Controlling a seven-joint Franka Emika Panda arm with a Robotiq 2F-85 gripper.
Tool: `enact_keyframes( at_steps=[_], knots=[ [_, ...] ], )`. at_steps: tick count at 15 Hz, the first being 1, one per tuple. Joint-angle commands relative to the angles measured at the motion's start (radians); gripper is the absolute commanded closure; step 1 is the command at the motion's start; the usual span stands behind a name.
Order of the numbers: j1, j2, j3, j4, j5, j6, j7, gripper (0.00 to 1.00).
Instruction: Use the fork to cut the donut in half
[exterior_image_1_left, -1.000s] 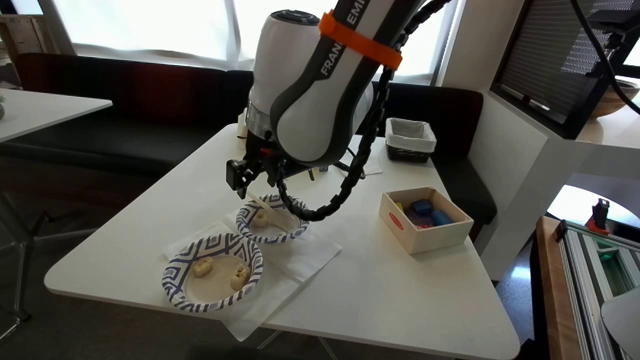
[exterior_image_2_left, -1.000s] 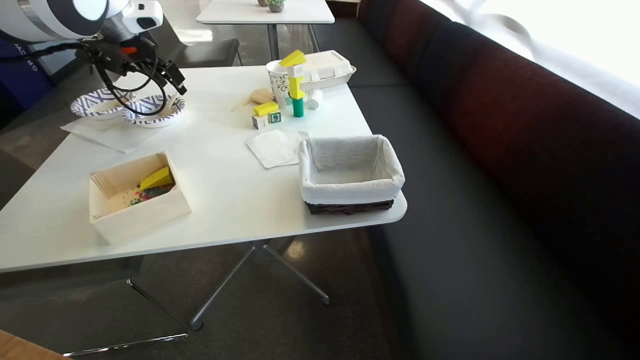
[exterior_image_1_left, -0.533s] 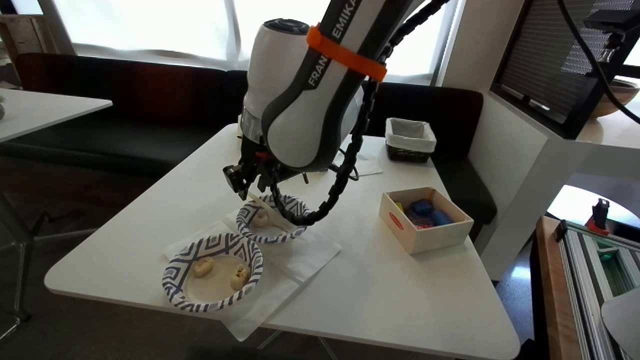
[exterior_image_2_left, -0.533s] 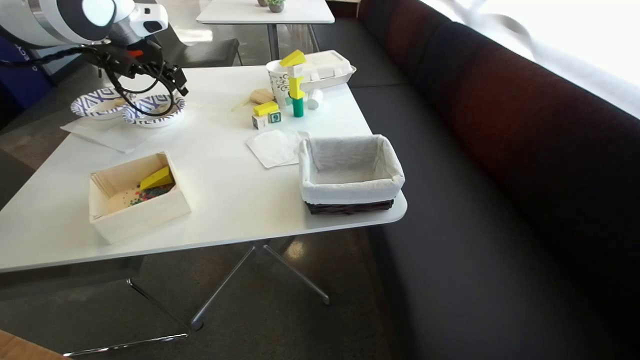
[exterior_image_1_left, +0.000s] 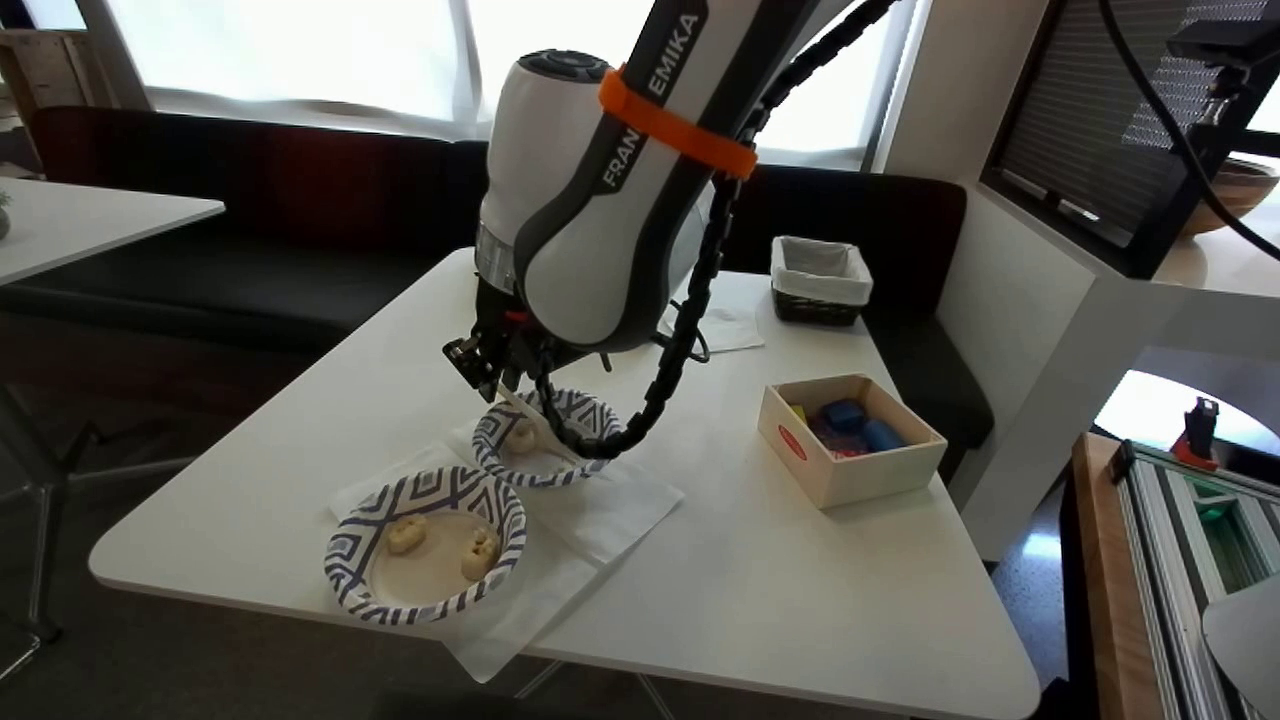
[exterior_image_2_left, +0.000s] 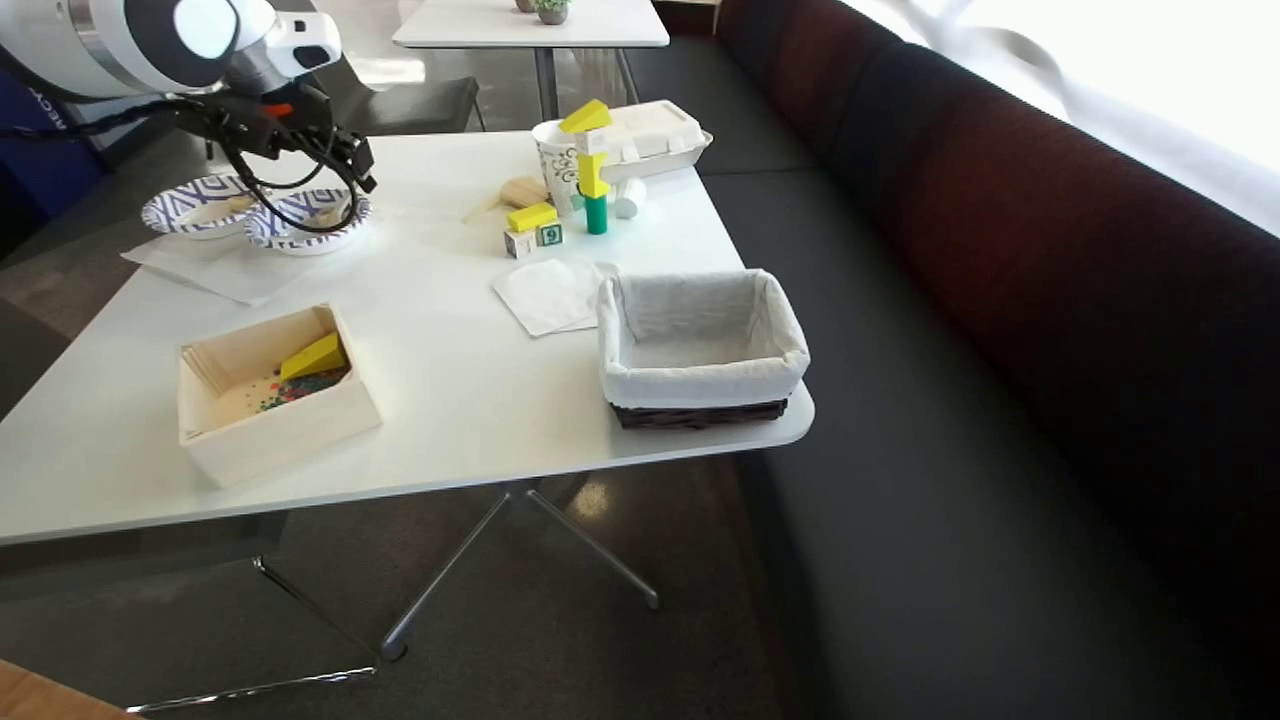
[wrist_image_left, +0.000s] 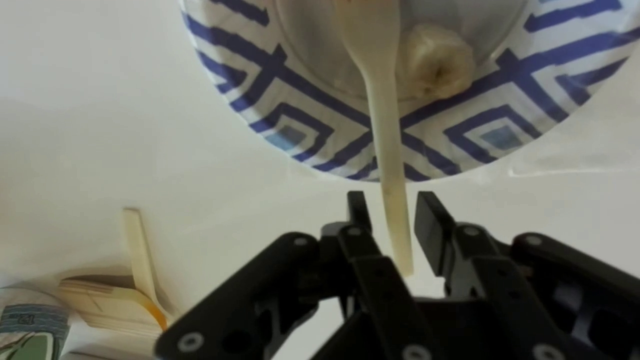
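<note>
Across the white desk (exterior_image_1_left: 760, 580), in an exterior view, I see a round blue-and-white paper bowl (exterior_image_1_left: 347, 562) holding two small tan lumps of food (exterior_image_1_left: 405, 534), and just behind it a similar patterned paper bowl (exterior_image_1_left: 488, 447) with a small pale donut (exterior_image_1_left: 520, 437) and a pale wooden fork (exterior_image_1_left: 537, 423), its handle slanting up past the rim beneath a white robot arm (exterior_image_1_left: 590, 270). In an exterior view stand an open pale wooden box (exterior_image_2_left: 285, 440) and a white-lined dark wicker basket (exterior_image_2_left: 700, 412). In the wrist view, the black robot fingers (wrist_image_left: 434, 230) are parted, one on each side of the fork's handle, slivers of white desk showing between; the fork's wider end reaches over the bowl's floor with the donut just beside it, though I cannot tell whether they touch. To the left lies a second pale wooden utensil (wrist_image_left: 139, 245).
</note>
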Motion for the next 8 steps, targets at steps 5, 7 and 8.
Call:
enact_keyframes(
  at_steps=[5,7,8],
  knots=[
    [0.026,0.003,-0.012,-0.005,0.028,0.032,-0.029,0.97],
    [0.047,-0.019,-0.027,-0.024,0.024,0.046,-0.024,0.97],
    [0.077,-0.032,-0.057,-0.038,0.018,0.068,-0.014,0.97]
  ],
)
